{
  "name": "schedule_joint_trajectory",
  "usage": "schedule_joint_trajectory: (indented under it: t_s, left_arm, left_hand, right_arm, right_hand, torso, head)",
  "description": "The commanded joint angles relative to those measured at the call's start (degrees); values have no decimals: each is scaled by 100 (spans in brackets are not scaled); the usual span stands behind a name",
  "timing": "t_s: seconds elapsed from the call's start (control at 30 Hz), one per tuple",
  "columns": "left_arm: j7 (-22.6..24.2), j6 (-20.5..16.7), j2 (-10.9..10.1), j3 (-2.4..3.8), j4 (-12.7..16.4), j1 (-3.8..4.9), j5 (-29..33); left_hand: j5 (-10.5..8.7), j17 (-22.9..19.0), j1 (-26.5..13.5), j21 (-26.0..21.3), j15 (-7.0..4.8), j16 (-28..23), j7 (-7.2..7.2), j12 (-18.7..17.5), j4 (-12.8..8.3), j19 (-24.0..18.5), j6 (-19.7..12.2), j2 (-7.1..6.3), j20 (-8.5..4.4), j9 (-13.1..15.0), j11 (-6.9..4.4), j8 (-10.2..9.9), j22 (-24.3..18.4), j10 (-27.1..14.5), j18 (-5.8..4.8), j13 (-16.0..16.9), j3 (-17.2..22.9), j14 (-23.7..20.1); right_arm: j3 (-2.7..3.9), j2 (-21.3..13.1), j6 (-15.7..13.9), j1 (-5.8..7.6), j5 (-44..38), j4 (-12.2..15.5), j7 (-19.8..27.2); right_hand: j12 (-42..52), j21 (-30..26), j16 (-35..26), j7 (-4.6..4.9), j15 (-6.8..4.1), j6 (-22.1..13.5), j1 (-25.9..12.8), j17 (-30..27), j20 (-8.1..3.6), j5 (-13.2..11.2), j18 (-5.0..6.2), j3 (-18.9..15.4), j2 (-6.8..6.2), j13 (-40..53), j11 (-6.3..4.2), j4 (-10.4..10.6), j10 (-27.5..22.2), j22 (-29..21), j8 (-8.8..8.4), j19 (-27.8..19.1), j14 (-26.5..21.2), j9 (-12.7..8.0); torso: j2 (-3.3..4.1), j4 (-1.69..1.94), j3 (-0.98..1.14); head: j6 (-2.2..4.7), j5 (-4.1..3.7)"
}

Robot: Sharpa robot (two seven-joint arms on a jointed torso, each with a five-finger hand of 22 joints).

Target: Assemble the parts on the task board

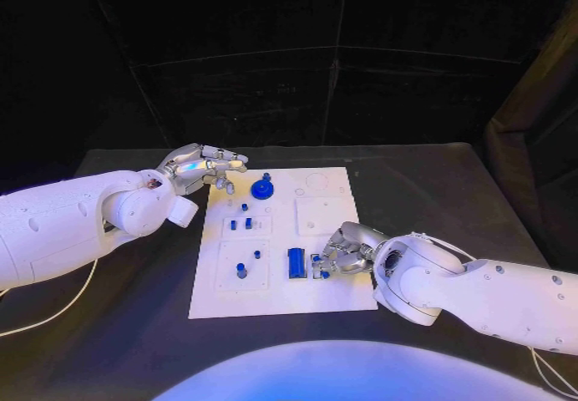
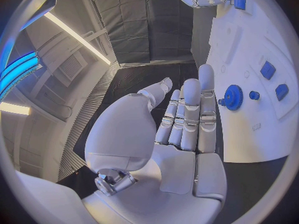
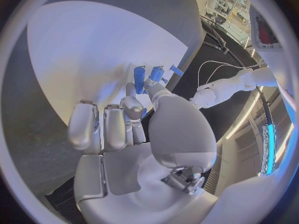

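Centrally on the black counter (image 1: 458, 180) lies the white task board (image 1: 280, 299), a long rectangle with shallow square recesses and small blue parts standing in them: a blue gear (image 1: 263, 189) near its far end, short pegs (image 1: 245, 223) toward the middle, and a taller blue block (image 1: 295, 262) near the near end. The left hand (image 1: 202, 167) hovers over the board's far left corner with its fingers stretched out side by side, nothing in them. The right hand (image 1: 343, 251) sits at the board's right edge, fingers curled around a small blue part (image 1: 321, 266) just beside the block. Bare dark counter surrounds the board on all sides.
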Motion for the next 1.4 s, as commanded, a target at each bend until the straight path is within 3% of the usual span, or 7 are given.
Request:
schedule_joint_trajectory:
  t_s: [0.03, 0.73, 1.1, 1.17, 1.4]
  left_arm:
    - [11, 81, 5, 4, 16, 7, -58]
    - [-3, 82, -1, 4, 23, 8, -77]
    - [-22, 91, -6, 4, 27, 8, -77]
    - [-25, 94, -6, 4, 27, 8, -77]
    - [-30, 99, -8, 4, 26, 8, -77]
  left_hand:
    - [21, -6, 13, -38, 1, -2, 12, 22, -27, 20, -41, -8, 23, -7, 7, 39, -6, -39, 70, -6, 8, -24]
    - [21, -8, 13, -38, 1, -2, 12, 23, -28, 20, -44, -8, 23, -8, 7, 39, -6, -42, 69, -7, 9, -25]
    - [21, -10, 13, -39, 2, 0, 12, 25, -28, 20, -47, -6, 24, -8, 8, 40, -7, -46, 69, -8, 12, -26]
    - [21, -10, 13, -39, 2, 0, 12, 25, -28, 20, -47, -6, 24, -8, 8, 40, -7, -46, 69, -8, 12, -26]
    - [21, -10, 13, -39, 2, 0, 12, 25, -28, 20, -47, -6, 24, -8, 8, 40, -7, -46, 69, -8, 12, -26]
  right_arm:
    - [2, 27, 112, 7, -266, -21, -205]
    - [3, 198, 143, 9, -639, -126, -277]
    - [3, 211, 234, 9, -738, -138, -281]
    - [3, 207, 262, 9, -744, -136, -282]
    - [3, 167, 200, 9, -773, -94, -277]
  right_hand:
    - [48, 40, 39, 4, -57, 59, -75, 19, -14, -34, -51, -6, -12, 22, -12, 39, 53, 14, 37, 47, 320, 5]
    - [118, 49, 45, 3, -58, 101, -403, 21, -22, -97, -54, -157, -46, 94, -11, 239, 104, 28, 54, 47, 314, 38]
    - [100, 40, 25, 14, -46, 105, -720, -2, -11, -378, -50, -638, -165, 103, 2, 456, 98, 12, 52, 34, 303, 66]
    - [93, 39, 23, 12, -47, 100, -724, -5, -10, -503, -49, -747, -166, 105, 2, 481, 93, 13, 50, 32, 301, 73]
    - [84, 34, 18, 12, -46, 94, -715, -9, -10, -601, -47, -909, -153, 109, 3, 524, 87, 6, 48, 26, 299, 85]
  torso:
    - [-3, -5, 1]
    - [-1, -7, 4]
    - [-3, -6, 2]
    - [-5, -5, 2]
    - [-6, -9, 5]
  head:
    - [1, 0]
    - [8, -3]
    - [-6, -5]
    - [-10, -7]
    - [-15, -8]
